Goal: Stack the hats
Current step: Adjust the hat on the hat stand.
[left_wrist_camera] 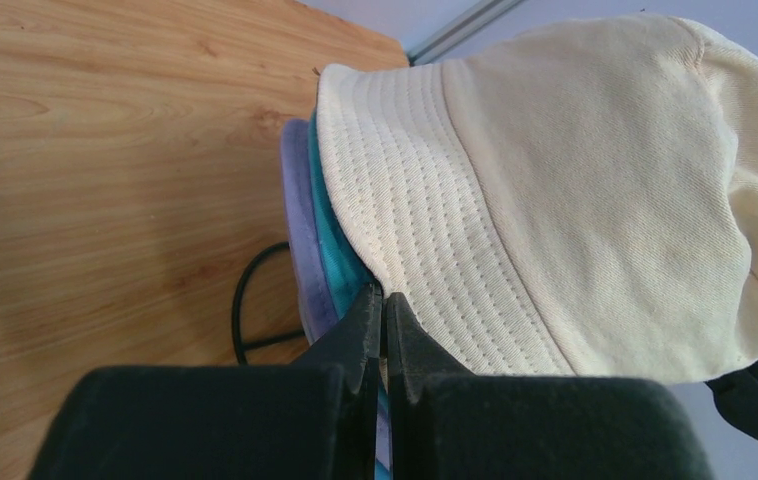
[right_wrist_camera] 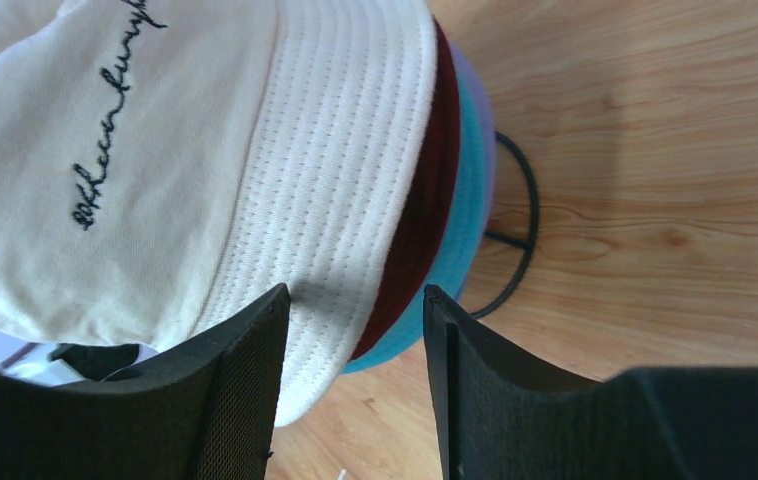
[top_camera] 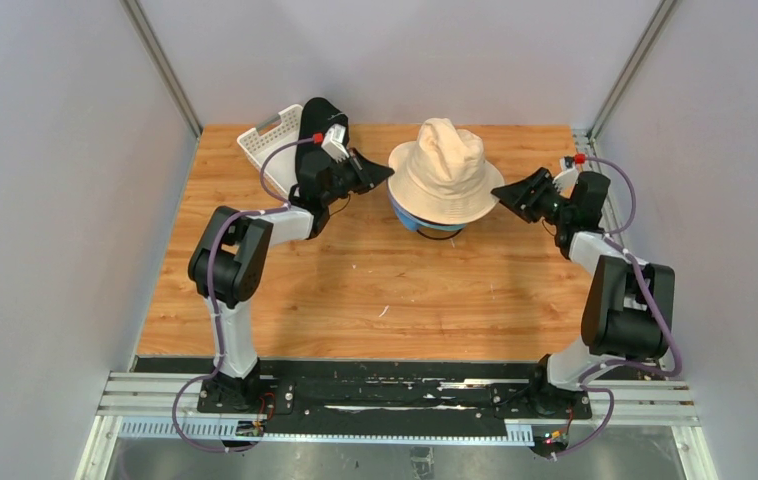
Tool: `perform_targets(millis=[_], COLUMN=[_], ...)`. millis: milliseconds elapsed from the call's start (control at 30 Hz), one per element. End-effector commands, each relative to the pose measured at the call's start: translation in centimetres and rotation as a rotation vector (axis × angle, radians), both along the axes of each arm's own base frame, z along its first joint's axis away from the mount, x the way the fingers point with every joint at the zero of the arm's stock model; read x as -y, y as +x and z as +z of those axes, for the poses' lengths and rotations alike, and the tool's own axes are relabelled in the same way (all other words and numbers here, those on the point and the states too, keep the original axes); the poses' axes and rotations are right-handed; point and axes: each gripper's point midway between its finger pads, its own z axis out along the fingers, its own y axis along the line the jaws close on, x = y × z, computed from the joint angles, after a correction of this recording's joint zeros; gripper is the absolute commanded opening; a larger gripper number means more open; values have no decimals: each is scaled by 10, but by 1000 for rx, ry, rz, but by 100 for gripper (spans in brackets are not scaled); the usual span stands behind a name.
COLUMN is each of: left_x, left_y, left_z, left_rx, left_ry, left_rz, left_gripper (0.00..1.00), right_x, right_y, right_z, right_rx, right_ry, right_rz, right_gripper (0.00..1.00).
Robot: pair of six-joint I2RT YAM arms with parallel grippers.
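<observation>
A beige hat (top_camera: 445,165) tops a stack of hats on the black wire stand (top_camera: 442,233) at mid-table. Under its brim the left wrist view shows teal (left_wrist_camera: 340,260) and lavender (left_wrist_camera: 300,220) brims. The right wrist view shows dark red (right_wrist_camera: 425,210) and teal (right_wrist_camera: 460,200) brims. My left gripper (top_camera: 387,172) is at the stack's left edge, shut with its tips (left_wrist_camera: 385,295) pinching the edge of the beige brim (left_wrist_camera: 435,230). My right gripper (top_camera: 500,192) is open at the right edge, its jaws (right_wrist_camera: 355,295) around the beige brim (right_wrist_camera: 335,180) without touching. A black hat (top_camera: 317,115) lies at the basket.
A white lattice basket (top_camera: 265,140) stands at the back left behind my left arm. The stand's wire foot shows on the wood in both wrist views (left_wrist_camera: 245,300) (right_wrist_camera: 520,230). Grey walls enclose the table on three sides.
</observation>
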Motion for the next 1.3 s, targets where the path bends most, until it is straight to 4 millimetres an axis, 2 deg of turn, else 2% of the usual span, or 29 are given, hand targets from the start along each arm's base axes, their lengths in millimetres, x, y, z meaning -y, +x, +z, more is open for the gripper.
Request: perform_targets(millis=[0, 167, 300, 367, 467, 500, 567, 667, 767, 867, 967, 1167, 1267], left_x=[-5, -5, -5, -5, -5, -6, -7, -10, -12, -15, -17, -23, -24], left_y=[-3, -3, -4, -4, -5, -5, -6, -8, -9, -9, -12, -17, -18], left_z=[-37, -41, -43, -44, -47, -48, -52, -60, -68, -78, -86, -103, -110], left_rx=[-65, -70, -71, -74, -79, -81, -89, -106, -122, -148, -165, -199, -211], left_ry=[43, 45, 50, 54, 58, 63, 77, 97, 109, 130, 147, 177, 184], left_rz=[-3, -6, -7, -9, -8, -6, -1, 9, 15, 25, 33, 50, 52], left_gripper=[0, 0, 0, 0, 0, 0, 0, 0, 0, 0, 0, 0, 0], right_x=[-4, -6, -7, -7, -8, -8, -8, -8, -11, -18, -21, -15, -14], right_y=[2, 4, 5, 6, 6, 5, 4, 0, -6, -12, -13, -16, -18], right_z=[21, 30, 33, 33, 33, 32, 27, 7, -21, -34, -42, -82, -93], right_rx=[88, 141, 170, 179, 185, 181, 173, 104, 12, -50, -76, -202, -234], right_ry=[116, 221, 281, 302, 325, 327, 317, 254, 84, -86, -115, -205, -240], right_rz=[48, 79, 98, 106, 115, 114, 109, 81, 52, 51, 48, 22, 16], right_gripper=[51, 50, 40, 29, 6, 1, 1, 0, 1, 1, 1, 1, 1])
